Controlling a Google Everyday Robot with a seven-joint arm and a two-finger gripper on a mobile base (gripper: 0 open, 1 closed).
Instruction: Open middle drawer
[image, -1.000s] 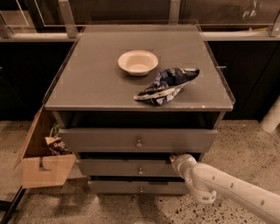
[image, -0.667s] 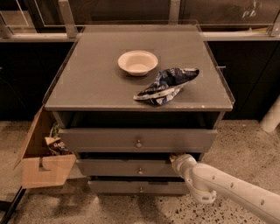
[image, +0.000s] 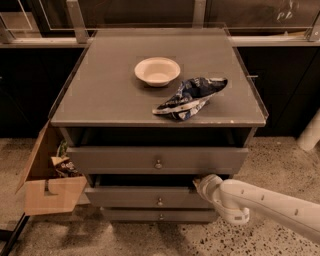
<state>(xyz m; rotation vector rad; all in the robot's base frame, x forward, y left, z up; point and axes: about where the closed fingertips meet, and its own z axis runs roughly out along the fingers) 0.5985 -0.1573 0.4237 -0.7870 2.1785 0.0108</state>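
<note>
Camera view: grey middle drawer (image: 130, 197) ajar — end effector (image: 198, 181) at its rim, grip unclear.

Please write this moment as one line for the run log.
task: open middle drawer | gripper: at drawer front's top edge, right of knob | drawer: slightly out | on cabinet: bowl, bag

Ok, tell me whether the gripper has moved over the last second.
No. The gripper sits where it was, at the top edge of the middle drawer, to the right of its knob.
</note>
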